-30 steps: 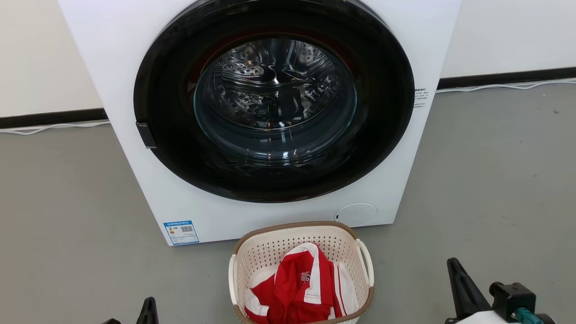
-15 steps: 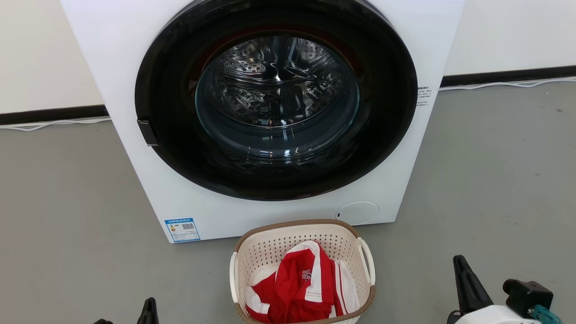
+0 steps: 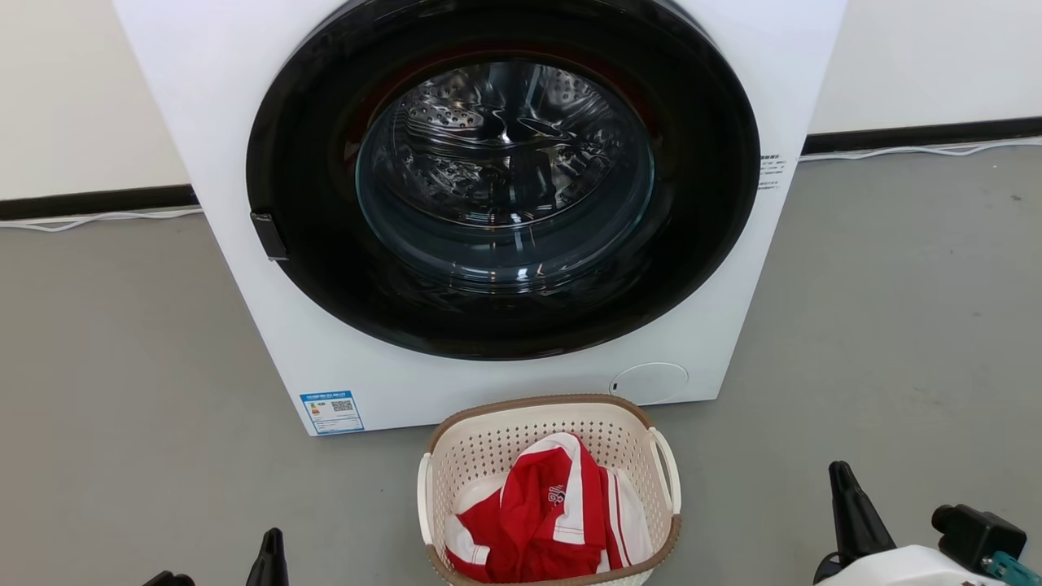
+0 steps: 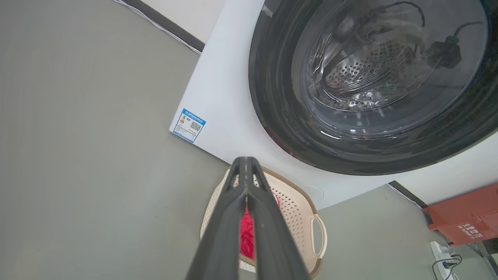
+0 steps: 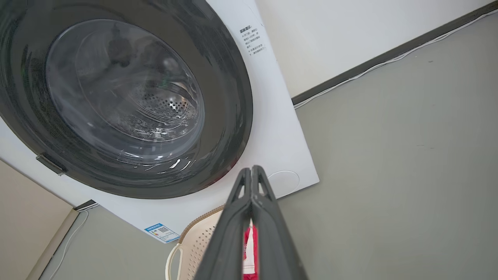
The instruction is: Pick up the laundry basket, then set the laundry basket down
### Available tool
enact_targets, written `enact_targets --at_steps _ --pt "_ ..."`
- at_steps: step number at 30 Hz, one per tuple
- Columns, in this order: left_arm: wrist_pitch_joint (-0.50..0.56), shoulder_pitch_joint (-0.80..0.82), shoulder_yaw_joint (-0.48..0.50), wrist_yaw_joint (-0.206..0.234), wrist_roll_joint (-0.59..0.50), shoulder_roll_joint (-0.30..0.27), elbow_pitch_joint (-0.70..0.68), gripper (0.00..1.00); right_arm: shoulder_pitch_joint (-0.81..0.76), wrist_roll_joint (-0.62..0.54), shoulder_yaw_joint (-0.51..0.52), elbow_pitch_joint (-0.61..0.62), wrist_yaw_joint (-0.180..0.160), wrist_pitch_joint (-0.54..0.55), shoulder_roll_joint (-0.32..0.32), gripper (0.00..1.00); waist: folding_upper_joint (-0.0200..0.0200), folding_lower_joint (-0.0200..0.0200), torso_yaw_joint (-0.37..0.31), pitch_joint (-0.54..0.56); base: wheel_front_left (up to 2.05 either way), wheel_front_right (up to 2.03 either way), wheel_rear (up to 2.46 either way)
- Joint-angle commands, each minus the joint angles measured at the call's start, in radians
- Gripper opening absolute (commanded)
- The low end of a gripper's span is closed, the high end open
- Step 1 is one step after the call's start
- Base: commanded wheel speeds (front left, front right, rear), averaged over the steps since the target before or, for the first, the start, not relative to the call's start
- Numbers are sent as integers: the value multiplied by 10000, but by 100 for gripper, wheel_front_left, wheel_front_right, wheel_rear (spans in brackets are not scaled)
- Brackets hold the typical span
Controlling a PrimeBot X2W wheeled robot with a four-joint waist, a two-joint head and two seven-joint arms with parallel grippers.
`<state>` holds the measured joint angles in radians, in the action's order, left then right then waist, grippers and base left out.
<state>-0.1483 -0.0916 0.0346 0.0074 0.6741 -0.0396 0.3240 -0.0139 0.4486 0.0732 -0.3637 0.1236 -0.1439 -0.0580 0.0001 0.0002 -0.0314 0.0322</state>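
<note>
The laundry basket point(image 3: 488, 443) stands on the grey floor just in front of the washing machine, cream and perforated with a brown rim and white loop handles point(image 3: 663, 472). A red and white garment point(image 3: 549, 521) lies in it. My left gripper point(image 3: 271, 553) pokes up at the bottom left, well left of the basket, shut and empty. My right gripper point(image 3: 847, 509) rises at the bottom right, well right of the basket, also shut and empty. In the left wrist view my shut left gripper point(image 4: 245, 163) points over the basket point(image 4: 295, 198). In the right wrist view my shut right gripper point(image 5: 252, 173) crosses the basket point(image 5: 194, 241).
A white washing machine point(image 3: 244, 122) with a closed black-ringed glass door point(image 3: 505, 171) stands right behind the basket. White cables point(image 3: 98, 220) run along the dark skirting. A red box point(image 4: 463, 217) and a power strip point(image 4: 441, 252) lie to the right of the machine.
The whole head picture has shifted slightly, so the camera moved. My right gripper has drifted a little right in the view. The basket stays on the floor.
</note>
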Motion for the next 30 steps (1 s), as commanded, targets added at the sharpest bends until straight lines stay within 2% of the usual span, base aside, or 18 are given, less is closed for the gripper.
enact_targets --at_steps 1,30 --pt "69 557 175 -130 270 -101 -308 0 521 360 21 332 22 76 -70 0 -1 -1 5 -6 0 0 0" --pt "921 1038 384 -547 3296 -102 -467 0 754 4108 152 618 38 910 -20 0 -1 -1 108 -122 0 0 0"
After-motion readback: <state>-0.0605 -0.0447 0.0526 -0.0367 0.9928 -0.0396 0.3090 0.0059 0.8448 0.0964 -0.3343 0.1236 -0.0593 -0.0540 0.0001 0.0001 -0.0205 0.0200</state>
